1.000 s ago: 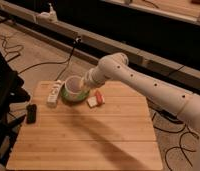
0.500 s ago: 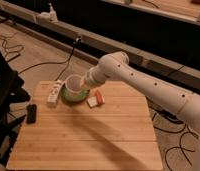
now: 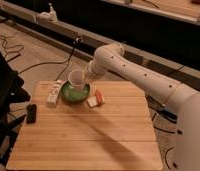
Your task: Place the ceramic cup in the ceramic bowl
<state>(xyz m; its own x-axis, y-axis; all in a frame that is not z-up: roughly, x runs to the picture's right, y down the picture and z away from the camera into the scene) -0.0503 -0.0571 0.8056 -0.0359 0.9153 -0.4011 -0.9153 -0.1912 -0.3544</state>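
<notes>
Hovering over ceramic bowl [image 3: 74,93], fingers [image 3: 85,76] beside ceramic cup [image 3: 76,79], grip state unclear, wooden table [image 3: 93,135]

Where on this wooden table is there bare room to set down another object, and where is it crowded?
The front half of the table is bare, as is the right side beyond the white-and-red block. The back-left is crowded: white remote, ceramic bowl, with the pincer holding the ceramic cup over it; a dark object borders the left edge.

No readable text, label, brand or number anywhere; gripper [image 3: 86,76] sits at the cup [image 3: 76,79] over the bowl [image 3: 74,93].
</notes>
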